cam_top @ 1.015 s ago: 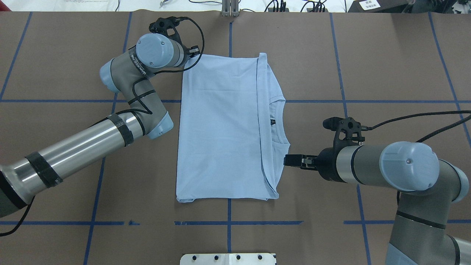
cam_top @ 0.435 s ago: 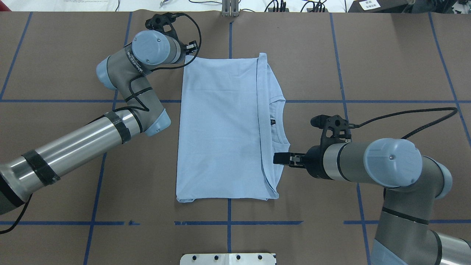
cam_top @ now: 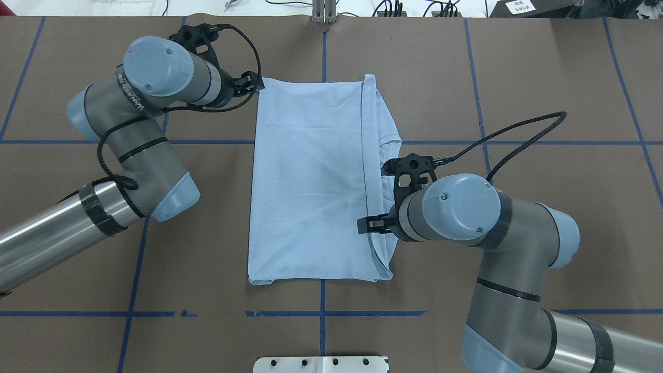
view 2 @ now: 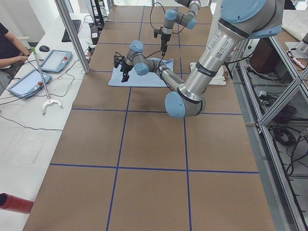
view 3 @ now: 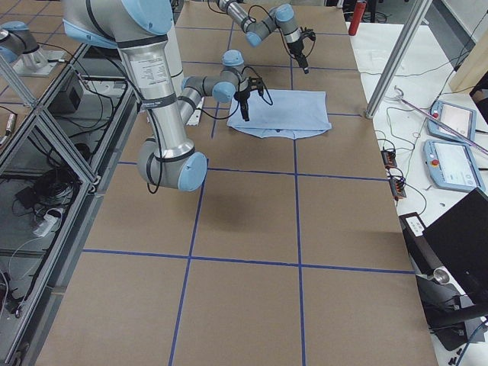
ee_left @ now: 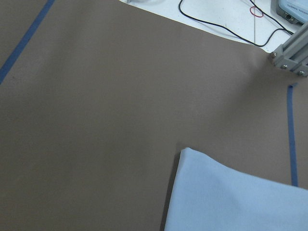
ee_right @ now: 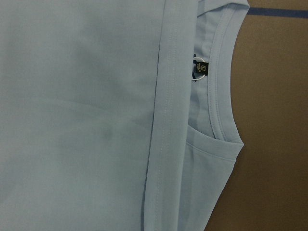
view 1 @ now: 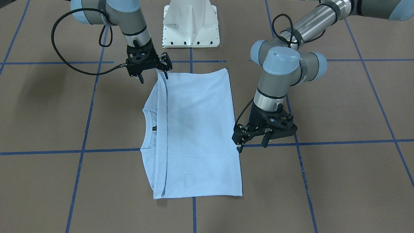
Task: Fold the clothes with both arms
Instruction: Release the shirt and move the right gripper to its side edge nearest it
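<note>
The light blue T-shirt point(cam_top: 311, 181) lies folded and flat on the brown table, also seen in the front view point(view 1: 200, 129). Its collar and dark label point(ee_right: 201, 68) show at the overhead view's right side, beside a folded-over hem. My left gripper point(cam_top: 252, 84) hangs at the shirt's far left corner, open and holding nothing; the left wrist view shows only that corner point(ee_left: 231, 197). My right gripper point(cam_top: 362, 226) hovers over the shirt's right side below the collar, open and empty. Facing the robot, the right gripper point(view 1: 166, 73) is at the view's left and the left gripper point(view 1: 240, 146) at its right.
Blue tape lines point(cam_top: 321, 313) grid the table. The white pedestal base point(view 1: 190, 22) stands at the robot's side. Beyond the far edge are cables, a metal post point(view 2: 72, 33), tablets point(view 2: 53, 60) and a person's arm point(view 2: 7, 48). A red cylinder point(view 2: 14, 202) lies at the left end.
The right gripper has moved left from beside the shirt's edge to over the shirt. The left arm's elbow and wrist have swung left, its gripper staying near the far left corner.
</note>
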{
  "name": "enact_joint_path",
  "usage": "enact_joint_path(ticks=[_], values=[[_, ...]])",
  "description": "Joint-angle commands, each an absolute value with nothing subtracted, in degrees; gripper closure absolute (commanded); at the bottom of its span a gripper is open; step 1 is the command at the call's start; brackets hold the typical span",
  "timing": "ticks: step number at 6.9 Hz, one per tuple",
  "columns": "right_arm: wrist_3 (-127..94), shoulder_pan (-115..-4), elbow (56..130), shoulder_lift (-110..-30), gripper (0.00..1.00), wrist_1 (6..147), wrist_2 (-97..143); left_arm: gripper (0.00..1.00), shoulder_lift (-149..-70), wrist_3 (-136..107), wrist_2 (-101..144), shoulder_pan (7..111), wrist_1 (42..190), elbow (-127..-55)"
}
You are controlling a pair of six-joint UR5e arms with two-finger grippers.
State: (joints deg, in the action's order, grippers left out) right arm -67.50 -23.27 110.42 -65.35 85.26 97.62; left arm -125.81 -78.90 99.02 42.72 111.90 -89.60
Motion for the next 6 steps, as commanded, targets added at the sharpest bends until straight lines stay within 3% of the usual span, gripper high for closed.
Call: enact_joint_path(ticks=[1,6], values=[[-63.66,-22.33,104.35,-61.89,0.00,88.23,97.38,0.00,-121.40,-78.93,102.03,41.49,105.65,-101.99],[-60.21,-19.86,101.61,-61.08,0.00,92.11,97.56,0.00,-120.23,-79.19,102.48,40.08,105.64,-103.89]])
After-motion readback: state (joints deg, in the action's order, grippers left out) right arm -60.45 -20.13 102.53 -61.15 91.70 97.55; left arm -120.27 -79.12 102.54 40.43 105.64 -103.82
